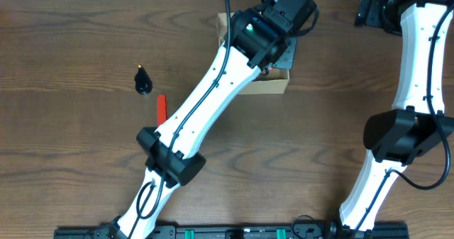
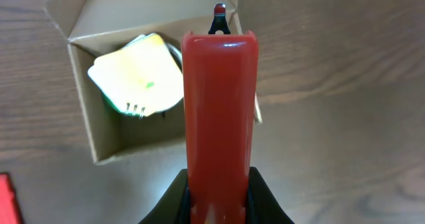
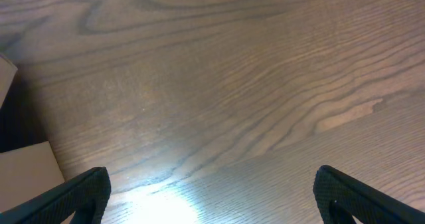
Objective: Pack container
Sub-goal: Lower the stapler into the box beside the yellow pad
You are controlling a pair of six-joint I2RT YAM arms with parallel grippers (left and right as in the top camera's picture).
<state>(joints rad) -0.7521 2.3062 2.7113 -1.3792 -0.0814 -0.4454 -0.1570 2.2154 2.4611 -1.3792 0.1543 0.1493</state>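
The container (image 1: 274, 86) is a tan cardboard box at the back middle of the table, with its lid flap open. The left wrist view shows its inside (image 2: 83, 111), holding a yellow notepad (image 2: 136, 71) over something green. My left gripper (image 2: 219, 187) is shut on a long red plastic tool (image 2: 219, 104) with a black tip, held over the box's right edge. In the overhead view the left wrist (image 1: 273, 37) covers most of the box. My right gripper (image 3: 212, 191) is open and empty above bare wood at the back right (image 1: 372, 12).
A small black object (image 1: 143, 80) and a red strip (image 1: 160, 108) lie on the table left of the box. A red edge shows at the lower left of the left wrist view (image 2: 6, 197). A tan cardboard corner (image 3: 26, 174) shows at the right wrist view's left edge.
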